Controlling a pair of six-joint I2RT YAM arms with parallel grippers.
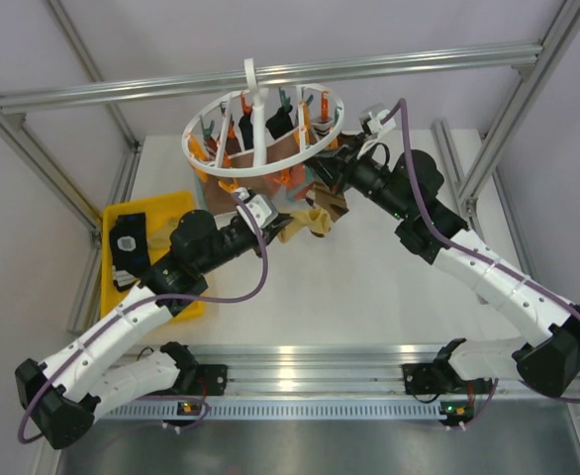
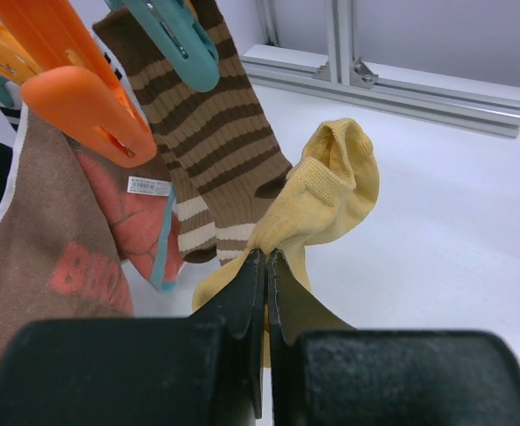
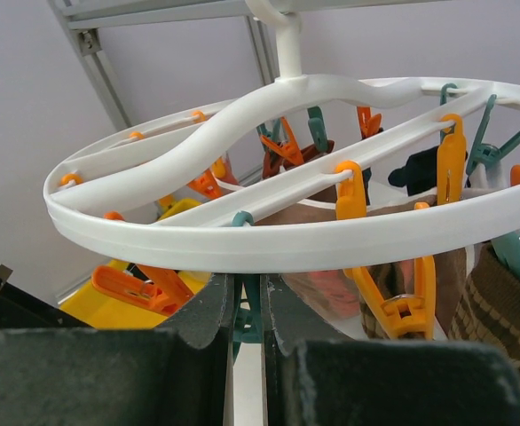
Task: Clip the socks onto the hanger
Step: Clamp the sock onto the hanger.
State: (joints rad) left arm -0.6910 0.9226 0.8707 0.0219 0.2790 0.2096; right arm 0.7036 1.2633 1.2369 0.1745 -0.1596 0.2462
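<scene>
The round white hanger [image 1: 193, 148] hangs from the top rail, and several socks are clipped under it. A brown-and-cream striped sock [image 2: 216, 151] and a brown sock [image 2: 38, 240] hang from its orange and teal clips. My left gripper [image 2: 267, 256] is shut on a yellow sock [image 2: 331, 191], which it holds up just below the hanger's near side [image 1: 305, 226]. My right gripper [image 3: 248, 284] sits directly under the hanger's outer ring [image 3: 287, 240]. It is shut on a teal clip [image 3: 252, 307] that hangs from that ring.
A yellow tray [image 1: 166, 210] with a dark sock [image 1: 127, 245] in it stands at the table's left edge, beside my left arm. Aluminium frame posts rise at the back and on both sides. Orange clips [image 3: 402, 302] dangle close to my right gripper.
</scene>
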